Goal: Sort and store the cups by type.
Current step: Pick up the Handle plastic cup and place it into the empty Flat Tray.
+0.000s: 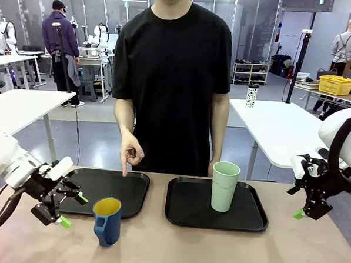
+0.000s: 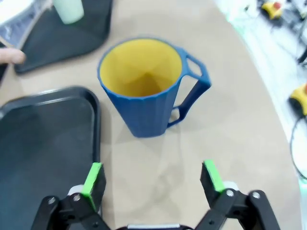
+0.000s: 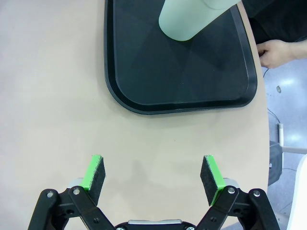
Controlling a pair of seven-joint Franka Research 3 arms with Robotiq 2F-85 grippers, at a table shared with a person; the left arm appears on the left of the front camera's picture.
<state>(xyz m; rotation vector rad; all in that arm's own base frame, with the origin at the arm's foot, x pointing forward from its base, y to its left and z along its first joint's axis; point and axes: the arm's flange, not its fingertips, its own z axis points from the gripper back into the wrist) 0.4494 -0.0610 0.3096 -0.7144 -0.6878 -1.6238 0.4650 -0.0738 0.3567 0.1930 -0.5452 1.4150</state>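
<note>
The dark blue mug [image 1: 107, 221] stands upright on the surface [image 1: 216, 251], just off the left tray's [image 1: 125, 191] near right corner. The left pincer [image 1: 73, 210] gapes empty at that tray's near left side. The right pincer [image 3: 152, 173], also spread, hangs well right of it. The mint tumbler [image 1: 224, 186] stands in the neighbouring right tray [image 1: 189, 212]. A person's hand [image 1: 130, 153] points down at the left tray's far rim.

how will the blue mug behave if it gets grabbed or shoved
The blue mug looks like rigid plastic, so it should keep its shape under a squeeze. It is empty inside, so it is probably light. Its base is narrower than its rim, so a high push might tip it.
</note>
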